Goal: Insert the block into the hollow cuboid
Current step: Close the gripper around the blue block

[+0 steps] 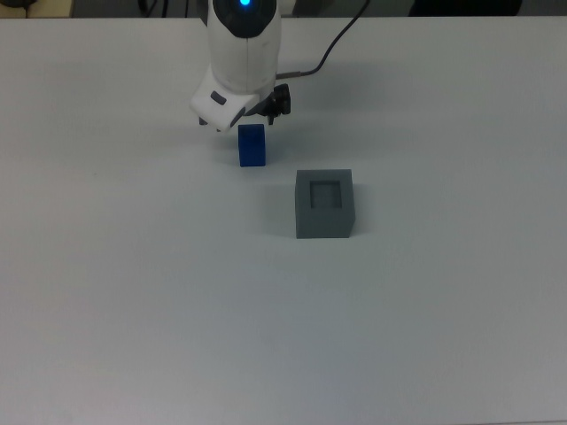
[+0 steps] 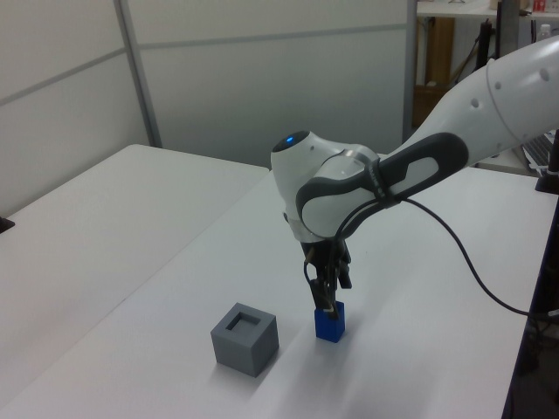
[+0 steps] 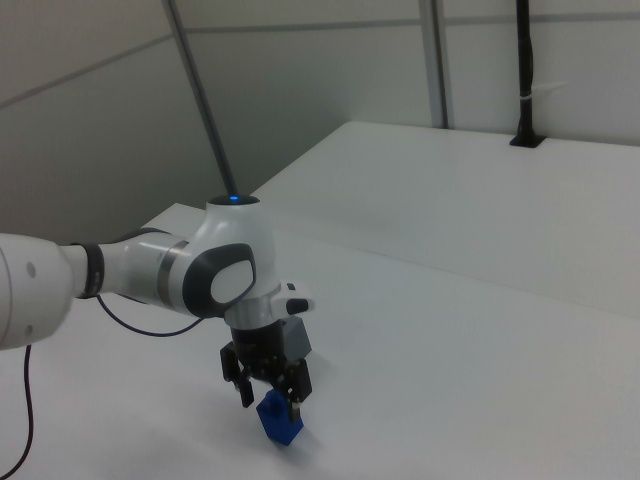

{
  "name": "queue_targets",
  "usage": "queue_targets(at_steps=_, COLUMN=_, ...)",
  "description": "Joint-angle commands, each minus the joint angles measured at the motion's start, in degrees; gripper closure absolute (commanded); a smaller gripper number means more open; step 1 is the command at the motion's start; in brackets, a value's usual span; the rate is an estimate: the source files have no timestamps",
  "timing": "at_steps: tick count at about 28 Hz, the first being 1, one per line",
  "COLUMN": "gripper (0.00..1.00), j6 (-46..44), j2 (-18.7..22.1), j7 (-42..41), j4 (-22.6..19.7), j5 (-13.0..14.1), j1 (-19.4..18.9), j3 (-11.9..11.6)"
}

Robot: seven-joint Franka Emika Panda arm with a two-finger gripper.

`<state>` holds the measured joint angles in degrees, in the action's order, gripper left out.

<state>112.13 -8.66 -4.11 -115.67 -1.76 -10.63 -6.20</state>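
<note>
Robot arm, white with dark grey joints, reaching down over a plain white table (image 1: 133,292). Its gripper (image 3: 270,394) hangs directly above a small blue block (image 1: 252,146), with the two black fingers spread apart, wider than the block. In the right view the fingertips sit to either side of the block's top; whether they touch it cannot be told. In the left view the fingers (image 2: 327,292) reach down to the block's upper edge. Nothing is gripped between the jaws.

The block stands upright on the table, just above the middle of the top view. It is a bright, matte blue, rectangular and taller than it is wide.

Lower and to the top view's right, near the block but not touching it, sits a grey cube-like box (image 1: 324,204). It is matte, with flat sides and a square hollow sunk into its top face. The hollow is empty. In the left view the box (image 2: 244,339) sits at the lower middle of the frame, to the block's left.

A black cable (image 2: 476,262) trails from the arm toward the left view's right edge.
</note>
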Motion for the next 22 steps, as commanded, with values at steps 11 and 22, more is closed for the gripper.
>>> queue_targets(at_steps=11, gripper=0.19, j6=3.2, j2=-2.2, j7=6.4, j4=0.2, j5=-1.8, j1=-1.1, j3=0.3)
queue_targets(at_steps=22, gripper=0.43, j6=9.5, j2=-2.2, j7=9.6, j4=-0.3, j5=-1.6, j1=-1.1, j3=0.4)
